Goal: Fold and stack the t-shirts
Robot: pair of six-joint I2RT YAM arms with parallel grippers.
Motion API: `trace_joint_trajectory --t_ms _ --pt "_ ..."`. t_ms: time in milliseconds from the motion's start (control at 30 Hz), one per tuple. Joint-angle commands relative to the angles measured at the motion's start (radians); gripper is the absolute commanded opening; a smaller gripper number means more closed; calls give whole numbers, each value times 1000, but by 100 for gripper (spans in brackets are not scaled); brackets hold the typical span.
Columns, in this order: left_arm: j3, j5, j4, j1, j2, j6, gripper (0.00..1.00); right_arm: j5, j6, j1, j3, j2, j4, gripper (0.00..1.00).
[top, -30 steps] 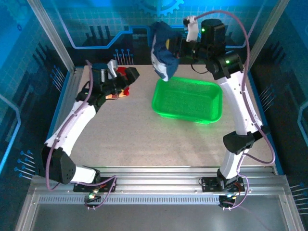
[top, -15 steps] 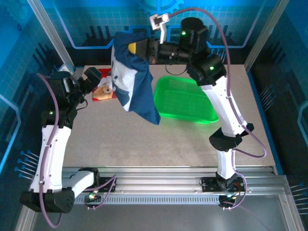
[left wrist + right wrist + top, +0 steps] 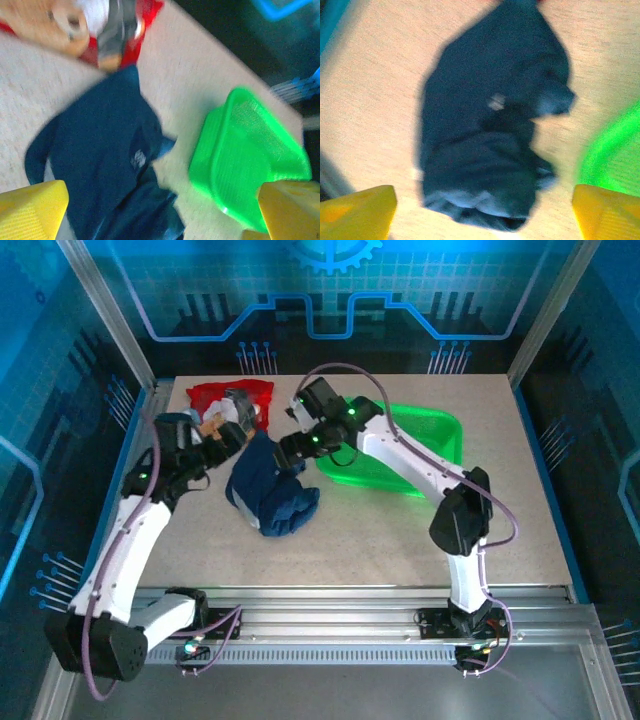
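While both arms' jaws gape empty, right jaws hang over navy t-shirt far part, basket side, nearer; left jaws opposite; shirt crumpled on bench beside left end of green basket, long axis along that end.

Robot lab cell; aluminium frame posts; blue circuit-print wall panels; slotted base rail.

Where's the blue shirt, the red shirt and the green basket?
blue shirt (image 3: 268, 495), top view, middle of the crumpled heap.
red shirt (image 3: 210, 397), top view, plain red cloth near its left edge.
green basket (image 3: 428, 445), top view, bare part of its bottom.
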Motion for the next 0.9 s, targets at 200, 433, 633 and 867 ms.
trace_joint_trajectory --t_ms 200,433,633,867 --pt "-138 96 -61 -76 150 5 99 247 -498 -81 -476 -347 -57 97" --pt "-135 157 -29 -98 311 8 99 229 -557 -156 -653 -343 128 96" --pt "-140 144 -13 -109 359 2 98 342 -607 -207 -614 -216 167 93" --pt "-148 132 -1 -109 364 0 98 272 -662 -259 -552 -129 182 90"
